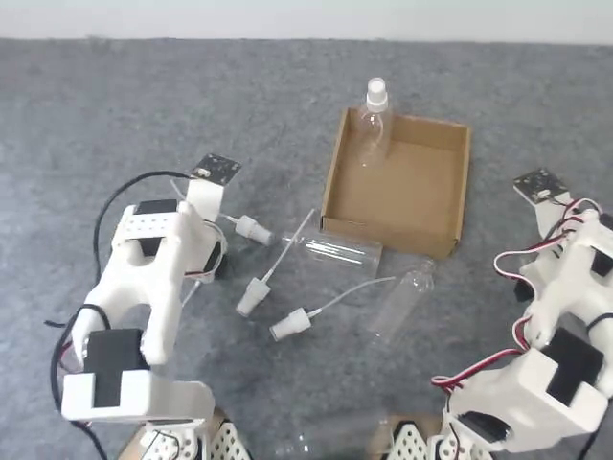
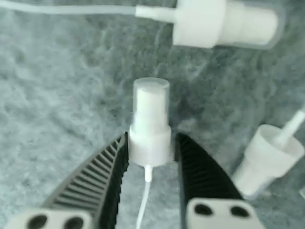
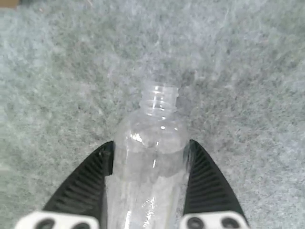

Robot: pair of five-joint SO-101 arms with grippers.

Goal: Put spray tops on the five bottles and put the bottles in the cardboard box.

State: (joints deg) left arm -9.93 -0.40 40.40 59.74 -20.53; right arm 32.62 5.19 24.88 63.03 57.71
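Ref. box (image 1: 412, 192) holds 1 capped bottle (image 1: 374, 120). Outside box: R gripper (image 3: 150, 144) clamped on open bottle (image 3: 151, 129), L gripper (image 2: 151, 140) open around spray top (image 2: 151, 109). Risk: tube (image 2: 147, 183) misses neck (image 3: 161, 98) if misaligned; slick bottle slips under capping force.

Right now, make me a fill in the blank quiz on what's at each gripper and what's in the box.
1. The left gripper is open around a spray ___.
2. The bottle in the right gripper has ___ top on its neck.
3. In the box, ___ capped bottle stands upright.
Missing words: top; no; one.
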